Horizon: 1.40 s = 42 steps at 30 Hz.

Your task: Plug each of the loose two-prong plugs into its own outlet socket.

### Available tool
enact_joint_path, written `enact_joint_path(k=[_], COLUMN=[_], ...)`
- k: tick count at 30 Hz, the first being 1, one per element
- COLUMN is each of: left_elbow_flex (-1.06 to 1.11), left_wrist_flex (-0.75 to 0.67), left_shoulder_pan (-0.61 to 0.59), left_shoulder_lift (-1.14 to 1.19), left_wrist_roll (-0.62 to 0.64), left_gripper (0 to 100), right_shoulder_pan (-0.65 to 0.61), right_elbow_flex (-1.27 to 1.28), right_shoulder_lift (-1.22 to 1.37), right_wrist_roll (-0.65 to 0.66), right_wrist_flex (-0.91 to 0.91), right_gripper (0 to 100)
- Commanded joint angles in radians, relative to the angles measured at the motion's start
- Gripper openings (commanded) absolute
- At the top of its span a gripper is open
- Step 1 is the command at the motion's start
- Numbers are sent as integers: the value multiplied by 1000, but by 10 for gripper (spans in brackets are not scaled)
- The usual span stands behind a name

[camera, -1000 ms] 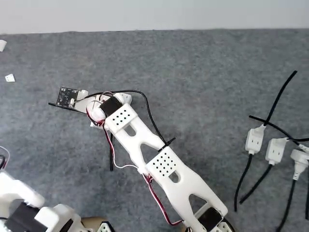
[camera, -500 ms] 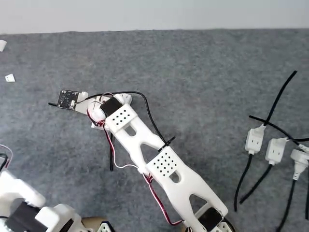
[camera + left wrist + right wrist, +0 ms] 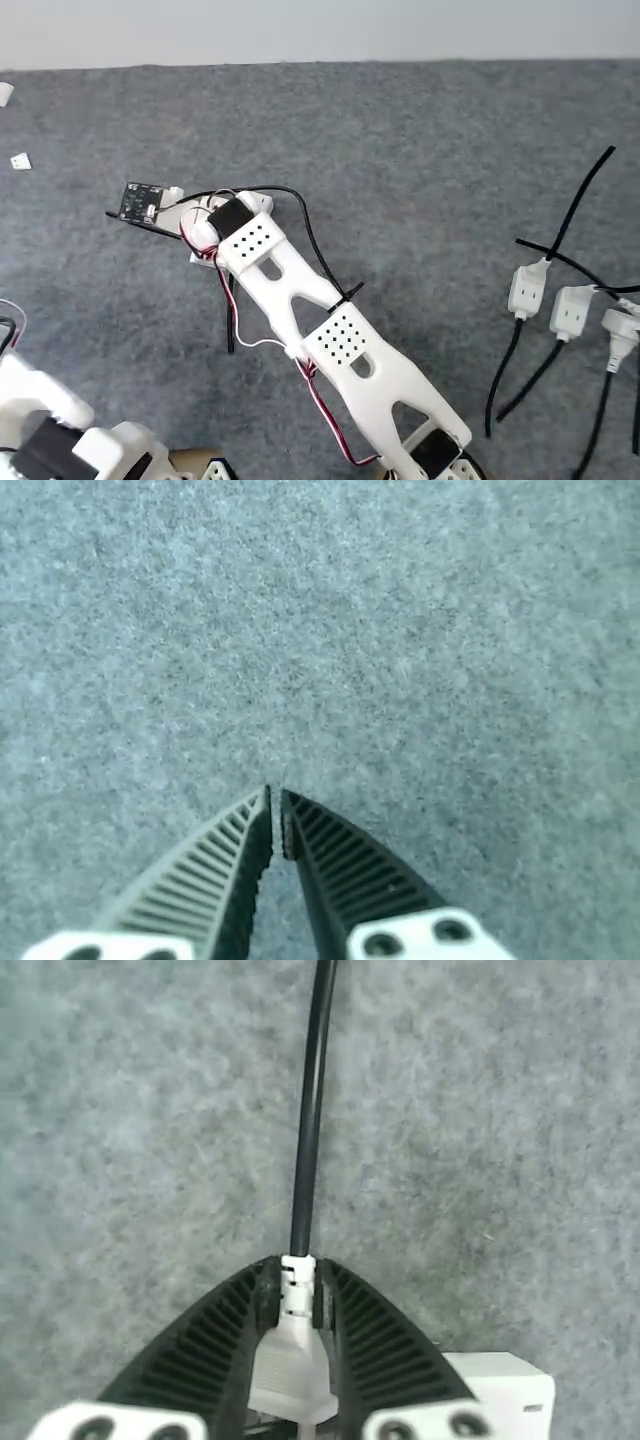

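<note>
Down at the left, the left arm point(image 3: 60, 420) sat low, the left jaws all but together on nothing over bare grey table point(image 3: 400, 630). It looked parked, out of the way. Centre-left, the right jaws were clamped on the white plug point(image 3: 290, 1355) at its neck, black cord point(image 3: 312, 1110) trailing ahead, likely a carrying grip. The free socket waited close beside the right jaws. Against a second before, the right arm point(image 3: 340, 340) had shifted only slightly at the wrist.

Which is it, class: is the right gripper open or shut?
Shut. The right gripper has its fingers pressed on both sides of the white plug, whose black cord runs out ahead.
</note>
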Motion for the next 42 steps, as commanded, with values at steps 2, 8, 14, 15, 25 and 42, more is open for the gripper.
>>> enact_joint_path(k=[2, 8, 14, 15, 25, 42], left_elbow_flex=[-2, -2, -1, -1, -1, -2], left_wrist_flex=[-21, -21, -18, -17, -20, -17], left_shoulder_pan=[9, 20, 41, 43, 48, 48], left_shoulder_lift=[-35, -35, -35, -35, -35, -37], left_wrist_roll=[-9, -9, -11, -11, -11, -11], left_gripper=[15, 15, 15, 15, 15, 15], right_shoulder_pan=[-24, -22, -13, -15, -150, -277], right_elbow_flex=[-173, -163, -164, -163, 66, 51], right_shoulder_lift=[-81, -243, -381, -394, -438, -536], right_wrist_roll=[-60, -164, -189, -212, -485, -534], right_wrist_flex=[70, 179, 292, 320, 404, 403], right_gripper=[9, 9, 9, 9, 9, 9])
